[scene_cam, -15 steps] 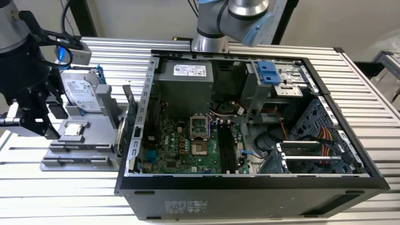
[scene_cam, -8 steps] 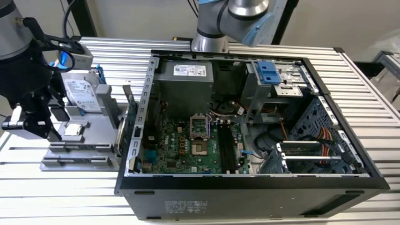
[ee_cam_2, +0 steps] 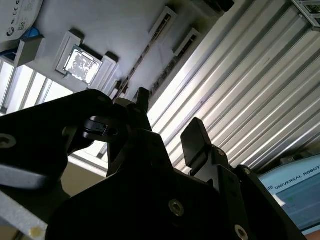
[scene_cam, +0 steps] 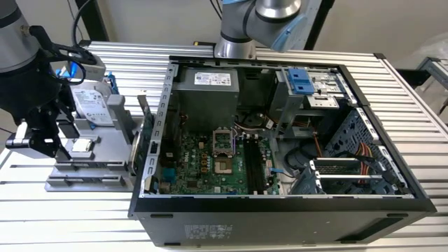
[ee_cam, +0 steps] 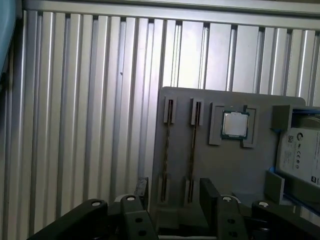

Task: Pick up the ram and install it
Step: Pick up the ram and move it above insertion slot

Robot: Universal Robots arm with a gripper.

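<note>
Gripper (ee_cam: 175,186): jaws spread wide, holding nothing, over one end of the grey parts fixture (ee_cam: 235,165). The ram (ee_cam: 193,145) stands on edge in a fixture slot beside the processor chip (ee_cam: 234,124). In the exterior view, the fixture lies at 9 o'clock from the open computer case (scene_cam: 280,205).

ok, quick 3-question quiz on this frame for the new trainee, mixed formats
1. True or false: the gripper is holding the ram.
2. Which small square part sits on the grey fixture beside the ram slots? A) a fan B) the processor chip C) a battery
3. Fill in: in the exterior view, the open computer case stands to the exterior view's ____ of the fixture.

Key
1. False: the gripper is open and empty, and the ram stands in its fixture slot.
2. B
3. right
</note>
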